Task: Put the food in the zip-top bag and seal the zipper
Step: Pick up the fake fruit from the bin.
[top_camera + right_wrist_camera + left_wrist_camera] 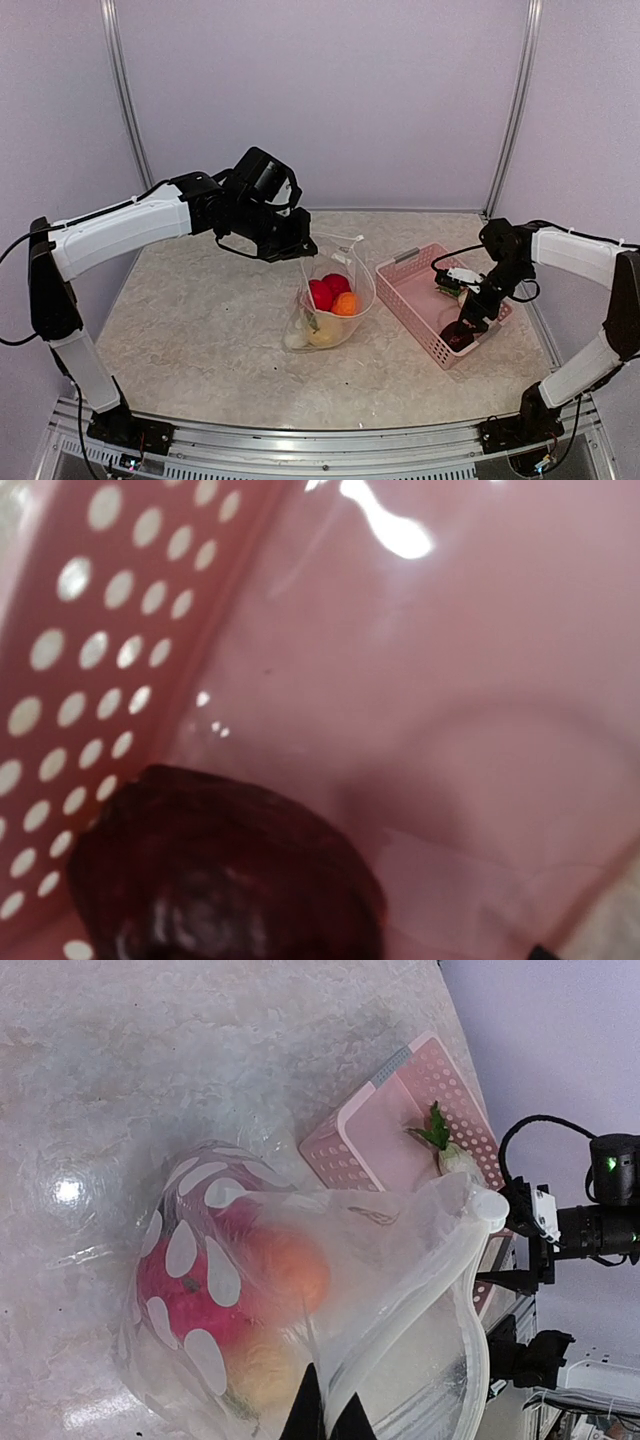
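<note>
Left gripper [300, 247] is pinched shut on the mouth edge of the clear, white-dotted zip-top bag [358, 283], holding it up over the red, orange and yellow toy food [330, 296] inside. Right gripper [463, 330] hangs low in the pink perforated plastic basket [405, 295], over a dark purple toy ball [220, 875] — jaws apart or gripping, I cannot tell. Likely risks: the floppy mouth sags closed, or the round ball rolls away — a thin pinch can slip.

Robot lab booth, plain walls [330, 100], aluminium rails [300, 447]
</note>
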